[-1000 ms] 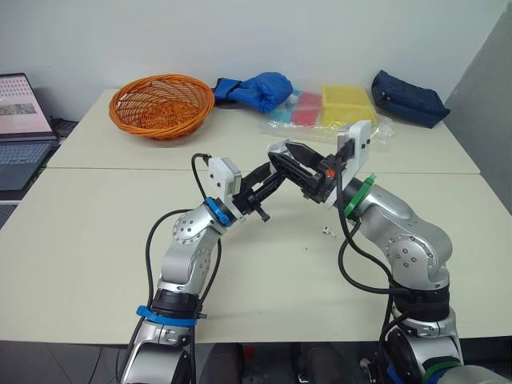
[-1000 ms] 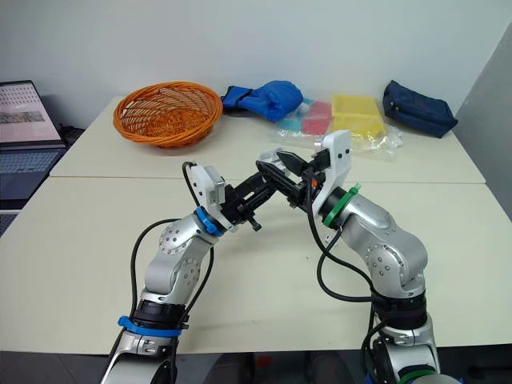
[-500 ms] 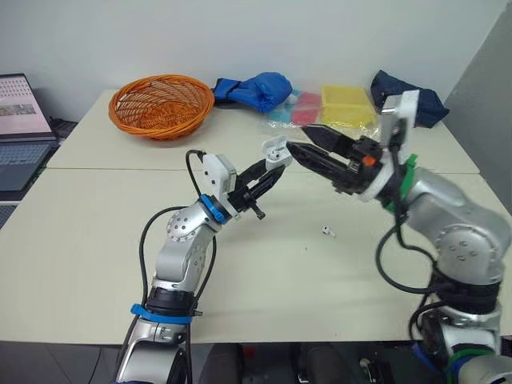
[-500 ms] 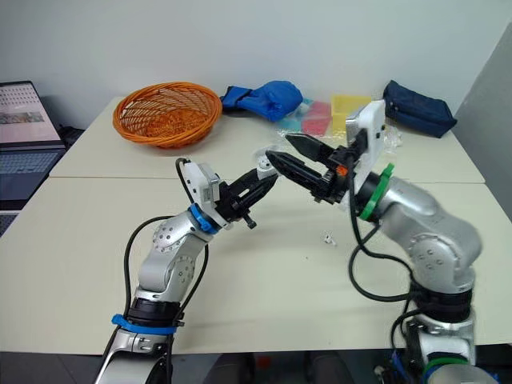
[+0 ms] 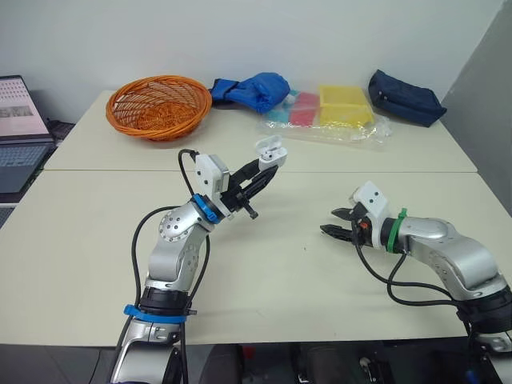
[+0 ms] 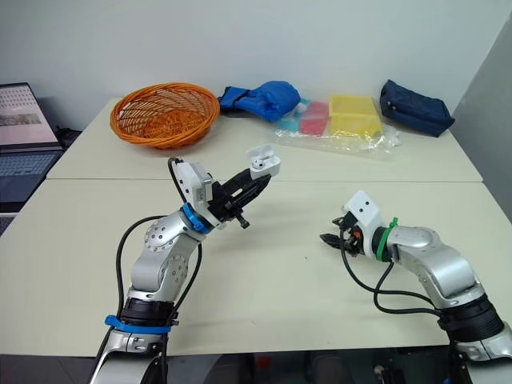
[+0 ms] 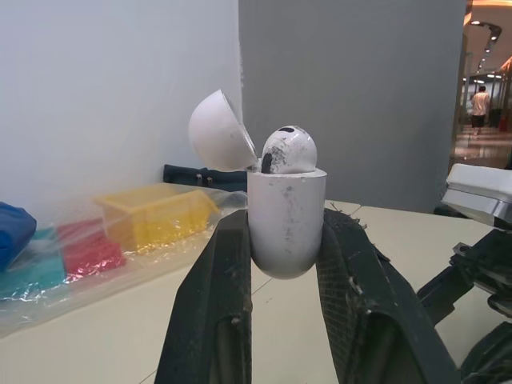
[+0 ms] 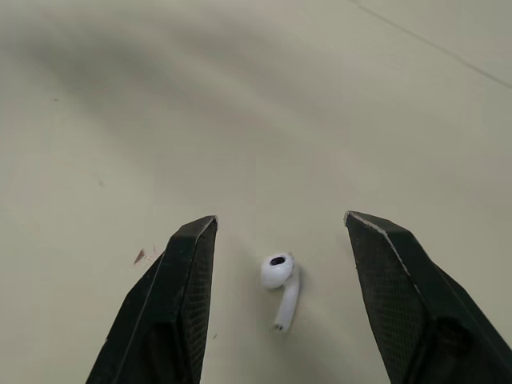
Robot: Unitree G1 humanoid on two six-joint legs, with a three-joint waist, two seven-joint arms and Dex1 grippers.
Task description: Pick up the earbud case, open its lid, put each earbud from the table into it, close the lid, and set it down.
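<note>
My left gripper is shut on the white earbud case and holds it upright above the table's middle. The case body sits between the black fingers. Its lid is tipped open, and one earbud sits in the case. My right gripper is low over the table at the right and is open. A second white earbud lies on the tabletop between its two fingertips, untouched.
Along the table's far side stand an orange basket, a blue bundle, coloured boxes in clear plastic and a navy pouch. A laptop sits at the far left. A seam crosses the tables.
My right gripper has drawn back from the case and dropped to the table at the right, over the loose earbud. The left gripper still holds the open case, at about the same height.
</note>
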